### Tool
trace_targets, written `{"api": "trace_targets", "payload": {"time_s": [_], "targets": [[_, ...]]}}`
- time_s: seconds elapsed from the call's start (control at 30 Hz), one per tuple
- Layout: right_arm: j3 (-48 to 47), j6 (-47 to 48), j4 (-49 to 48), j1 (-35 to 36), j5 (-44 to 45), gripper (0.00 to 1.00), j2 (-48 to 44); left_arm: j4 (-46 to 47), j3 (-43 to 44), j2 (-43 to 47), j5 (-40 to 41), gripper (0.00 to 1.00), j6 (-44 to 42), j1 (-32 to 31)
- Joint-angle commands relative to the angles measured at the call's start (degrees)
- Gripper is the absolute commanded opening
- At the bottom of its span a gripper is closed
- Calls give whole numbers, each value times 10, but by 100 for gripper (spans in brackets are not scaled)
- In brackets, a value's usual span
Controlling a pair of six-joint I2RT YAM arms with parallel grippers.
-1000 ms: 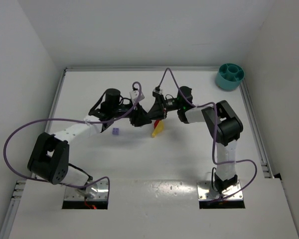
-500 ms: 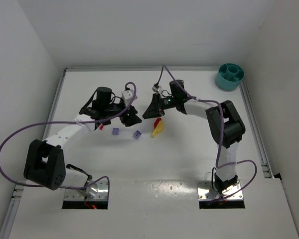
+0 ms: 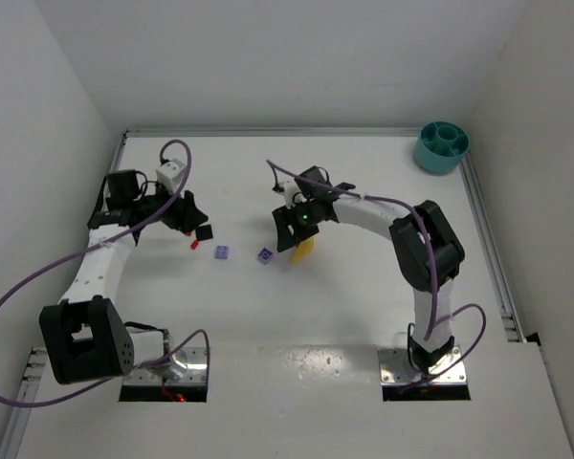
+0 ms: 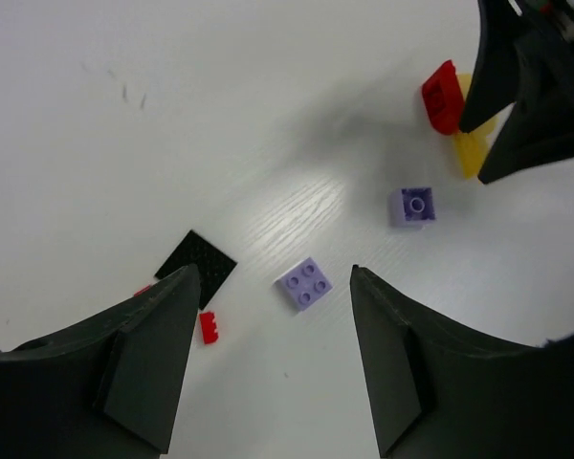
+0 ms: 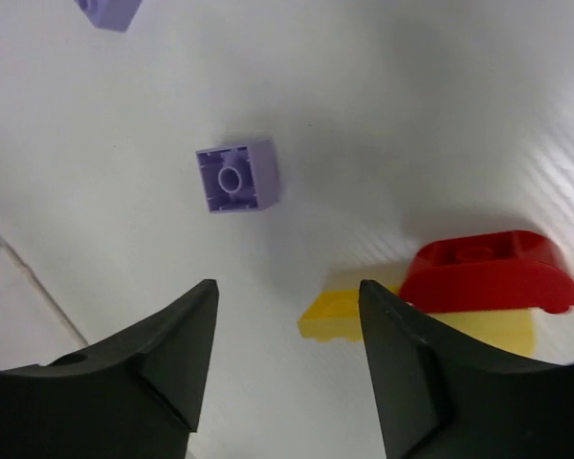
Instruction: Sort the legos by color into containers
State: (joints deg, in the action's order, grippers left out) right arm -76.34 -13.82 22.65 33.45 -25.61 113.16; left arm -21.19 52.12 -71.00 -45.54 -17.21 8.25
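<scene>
My left gripper (image 3: pixel 189 220) is open and empty above the table's left part (image 4: pixel 273 273). Below it lie a flat black plate (image 4: pixel 200 260), a tiny red brick (image 4: pixel 209 328) and a purple four-stud brick (image 4: pixel 304 285). A second purple brick (image 4: pixel 416 205) lies farther right. My right gripper (image 3: pixel 293 235) is open and empty, low over a yellow brick (image 5: pixel 340 320) with a red curved brick (image 5: pixel 488 273) resting partly on it; its fingers do not touch them. The purple brick (image 5: pixel 236 176) lies just beyond its fingertips. The teal divided bowl (image 3: pixel 441 146) stands at the far right corner, apart from both grippers.
White walls enclose the table on three sides, with a metal rail (image 3: pixel 488 249) along the right edge. Purple cables (image 3: pixel 38 258) loop off both arms. The bricks (image 3: pixel 223 252) lie in a row between the two grippers.
My left arm has drawn back to the left, uncovering the black plate. My right gripper has swung down over the yellow and red bricks.
</scene>
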Motion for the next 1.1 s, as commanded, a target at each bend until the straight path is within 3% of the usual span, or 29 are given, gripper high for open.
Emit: {"api": "trace_targets", "payload": {"time_s": [0.0, 0.3, 0.7, 0.93, 1.07], "targets": [[-28, 54, 16, 42, 81, 63, 1, -37, -3, 3, -34, 70, -27, 38], [-54, 106, 4, 106, 182, 75, 25, -75, -3, -7, -75, 71, -71, 86], [-131, 133, 32, 136, 204, 81, 94, -91, -3, -12, -97, 72, -109, 115], [-144, 133, 42, 136, 199, 72, 105, -91, -3, -23, -108, 72, -121, 126], [-151, 138, 49, 136, 194, 59, 119, -97, -3, -23, -113, 72, -132, 131]]}}
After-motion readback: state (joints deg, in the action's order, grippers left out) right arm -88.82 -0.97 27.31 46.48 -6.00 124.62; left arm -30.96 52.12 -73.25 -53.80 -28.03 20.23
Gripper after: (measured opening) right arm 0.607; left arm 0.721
